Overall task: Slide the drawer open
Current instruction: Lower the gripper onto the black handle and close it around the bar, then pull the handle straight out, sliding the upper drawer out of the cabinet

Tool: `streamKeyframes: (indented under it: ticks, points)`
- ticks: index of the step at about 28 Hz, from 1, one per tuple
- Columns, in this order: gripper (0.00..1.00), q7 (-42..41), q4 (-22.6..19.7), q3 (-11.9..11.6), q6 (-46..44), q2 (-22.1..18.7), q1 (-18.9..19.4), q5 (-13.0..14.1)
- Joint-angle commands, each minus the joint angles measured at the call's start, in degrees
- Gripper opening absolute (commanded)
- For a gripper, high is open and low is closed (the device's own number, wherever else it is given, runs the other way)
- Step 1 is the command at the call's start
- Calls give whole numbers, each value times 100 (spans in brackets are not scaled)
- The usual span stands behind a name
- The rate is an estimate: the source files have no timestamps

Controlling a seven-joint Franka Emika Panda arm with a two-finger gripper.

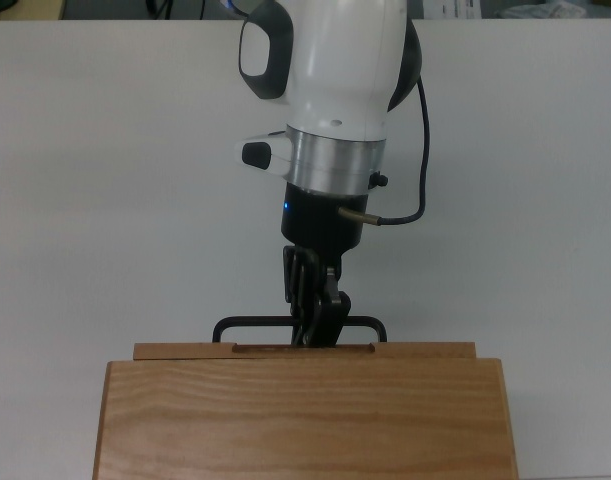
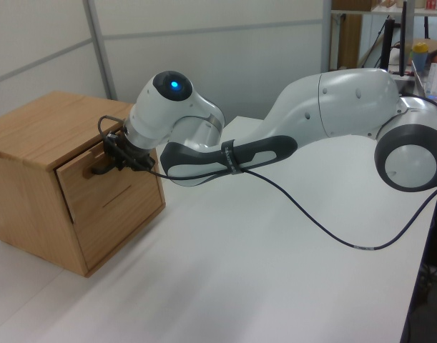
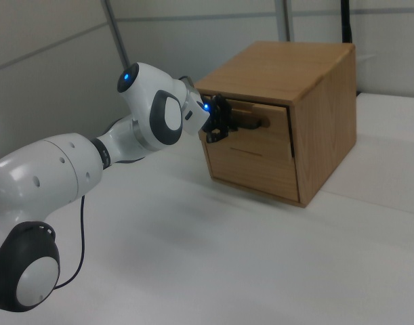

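- Cabinet (image 2: 32, 136): light-wood box, set on a white table (image 2: 275, 271); shown at the left view's left, the right view's upper right and along the bottom edge of the top view, where only its top slab is seen
- Drawer (image 1: 305, 351): upper of two fronts, fitted in the cabinet face; shown slightly pulled out, a thin strip of its top edge being exposed beyond the slab in the top view, and a dark gap being seen beside its front in the right view
- Handle (image 1: 235, 324): thin black U-shaped bar, mounted on the drawer front; its two ends are seen either side of the gripper in the top view
- Lower front: a second panel marked below the drawer by a thin dark line, flush with the cabinet face
- Gripper (image 1: 318, 328): black, two-fingered, placed at the middle of the handle and closed around the bar; held level with the drawer front in the left view
- Arm (image 2: 332, 107): white with dark grey trim, stretched over the table toward the cabinet; a blue light is lit on the joint nearest the gripper
- Cable (image 2: 325, 232): black, run from the wrist and hung in a loop above the table in the left view
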Motion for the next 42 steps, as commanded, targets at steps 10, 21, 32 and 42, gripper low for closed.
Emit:
streamKeyframes:
  ticks: [10,21,32,42]
  points:
    - [0,210,-698,187,-78,-698,-43,-169]
    - [0,219,-1690,187,-122,-1524,-87,-99]
    - [0,192,-2719,213,-210,-2377,-87,-81]
    - [0,157,-3343,204,-307,-2887,-87,-72]
